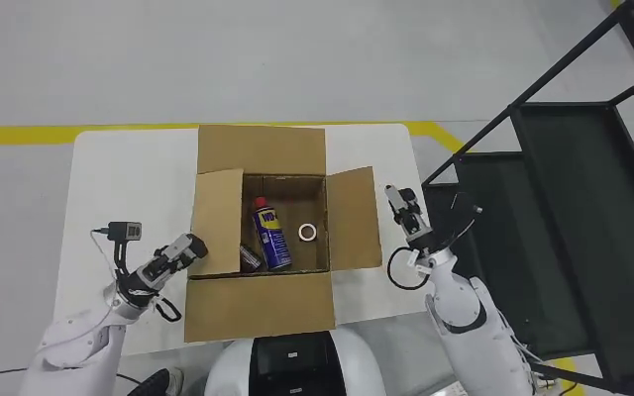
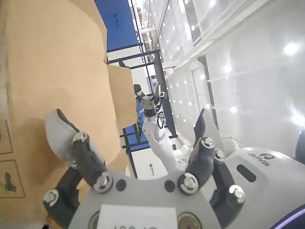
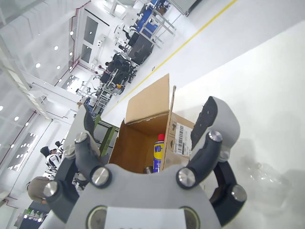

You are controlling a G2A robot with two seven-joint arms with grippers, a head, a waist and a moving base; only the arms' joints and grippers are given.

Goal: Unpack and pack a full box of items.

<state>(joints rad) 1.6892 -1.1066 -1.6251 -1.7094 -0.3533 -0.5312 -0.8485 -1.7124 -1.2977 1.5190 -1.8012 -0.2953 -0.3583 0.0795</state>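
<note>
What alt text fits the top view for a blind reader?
An open brown cardboard box sits on a white table, holding a blue and yellow spray can with a red cap, a small white tape roll and a dark cylinder. The left gripper and right gripper hang open outside the box, one at each side.

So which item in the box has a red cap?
The spray can, blue and yellow; the tape roll is a white ring, the cylinder dark.
</note>
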